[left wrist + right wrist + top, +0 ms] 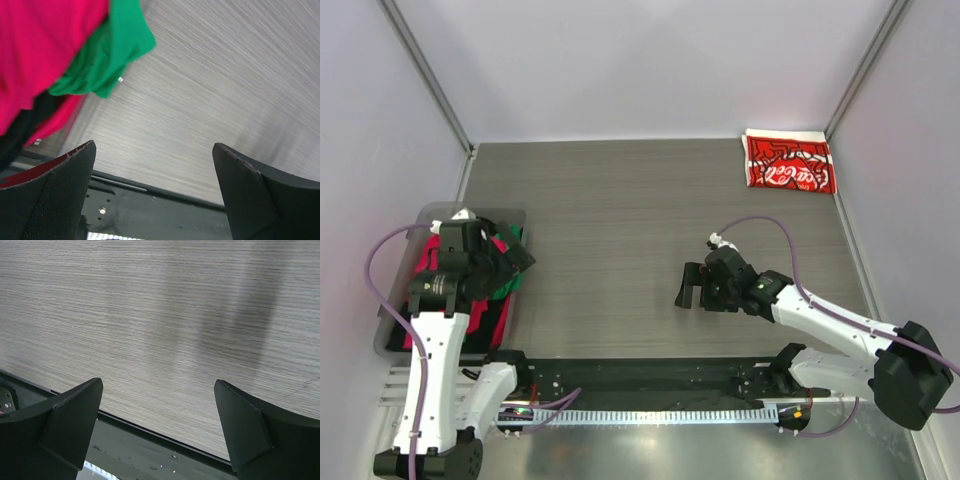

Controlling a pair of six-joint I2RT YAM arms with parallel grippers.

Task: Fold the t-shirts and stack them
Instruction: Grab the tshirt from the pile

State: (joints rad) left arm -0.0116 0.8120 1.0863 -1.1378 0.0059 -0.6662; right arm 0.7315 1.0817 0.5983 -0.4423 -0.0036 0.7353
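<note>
The red shirt (788, 162) with white Coca-Cola writing lay folded flat in the far right corner of the table (620, 200), well apart from both arms; the other shirts sat in a messy heap in a grey bin (388, 338) at the left edge of the table. In that heap a pink shirt (45, 45) lay on top, a green shirt (110, 55) hung out past it toward the bare table, and a black shirt (20, 130) peeked out from under the pink one (only a dark bit of it showed). The left fingers (516, 258) hung over the right side of the bin, just beside the green cloth; they were spread wide apart and had nothing between them; in the left wrist view mostly grey table showed in the gap. The right fingers (688, 288) were near the middle of the table, a little to the right, pointing left; they too were spread wide and held nothing; under them was only the striped grey table top.
</note>
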